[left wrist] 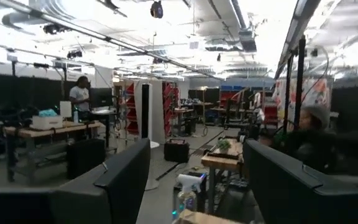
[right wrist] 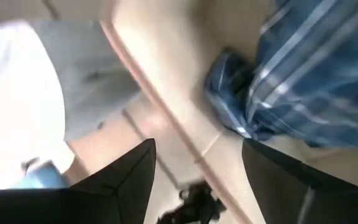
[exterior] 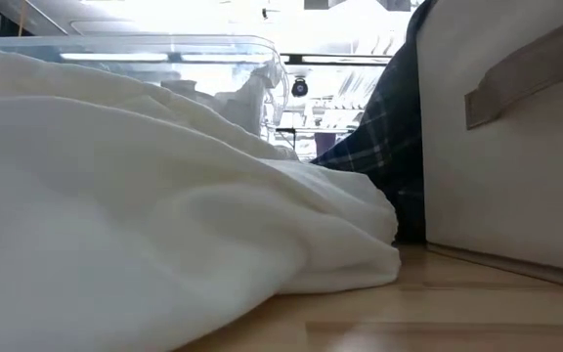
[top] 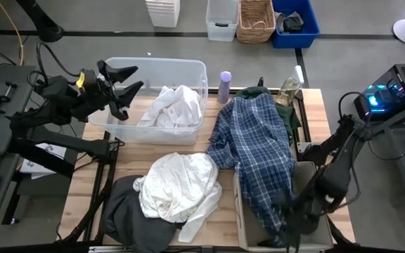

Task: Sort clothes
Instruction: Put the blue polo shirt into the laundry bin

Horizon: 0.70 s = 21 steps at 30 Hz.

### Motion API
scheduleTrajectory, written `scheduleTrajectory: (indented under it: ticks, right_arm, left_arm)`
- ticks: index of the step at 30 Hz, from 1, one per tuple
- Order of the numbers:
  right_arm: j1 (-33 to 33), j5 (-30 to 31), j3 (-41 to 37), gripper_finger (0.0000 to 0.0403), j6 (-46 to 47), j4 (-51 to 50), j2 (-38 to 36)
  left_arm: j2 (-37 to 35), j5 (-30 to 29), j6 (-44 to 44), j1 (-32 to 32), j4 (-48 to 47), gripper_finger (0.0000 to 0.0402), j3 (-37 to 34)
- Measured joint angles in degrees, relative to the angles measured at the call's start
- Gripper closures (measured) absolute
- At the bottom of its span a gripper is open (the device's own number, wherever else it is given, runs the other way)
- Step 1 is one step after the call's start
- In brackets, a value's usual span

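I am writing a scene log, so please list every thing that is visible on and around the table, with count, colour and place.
Clear bin: 1, transparent, table's far left.
White garment: 1, white, inside the clear bin.
Cream garment: 1, cream, table's near middle, partly over the dark grey garment.
Dark grey garment: 1, dark grey, near left edge.
Plaid shirt: 1, blue and white, draped into the fabric box.
Fabric box: 1, beige, near right.
Dark green garment: 1, dark green, behind the plaid shirt.
Lilac bottle: 1, lilac, far middle.
Floor containers: several, white, wicker, blue, beyond the table.
Left gripper: open, above the clear bin's left end.
Right gripper: open, over the fabric box.
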Motion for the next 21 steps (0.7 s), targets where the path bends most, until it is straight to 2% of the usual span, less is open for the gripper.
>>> scheduleTrajectory:
  ticks: [2, 5, 8, 10, 16, 21]
  right_arm:
    - [-1.7, 5.1, 5.6, 0.0168, 0.0, -7.7, 0.0]
    - [-5.5, 16.0, 12.3, 0.0167, 0.4, -17.2, -0.1]
    - [-13.0, 22.4, 15.1, 0.0167, 2.6, -27.1, -0.2]
    - [-20.2, 23.1, 14.1, 0.0167, 3.1, -28.9, -0.5]
    - [-43.4, 20.4, 5.1, 0.0167, -16.9, -24.8, -1.7]
    - [-58.7, 18.3, -4.3, 0.0167, -26.1, -20.1, -0.2]
  left_arm:
    - [-0.2, -0.3, 2.8, 0.0, -0.6, 0.0156, 0.0]
    - [-0.7, -1.0, 6.8, 0.0, -1.8, 0.0156, 0.0]
    - [-1.2, -2.2, 8.2, 0.0, -3.6, 0.0156, 0.0]
    - [-1.4, -2.3, 7.9, 0.0, -4.8, 0.0156, 0.0]
    - [-1.6, -2.3, 4.0, 0.0, -7.8, 0.0156, 0.0]
    - [-1.6, -1.5, 2.1, 0.0, -8.0, 0.0156, 0.0]
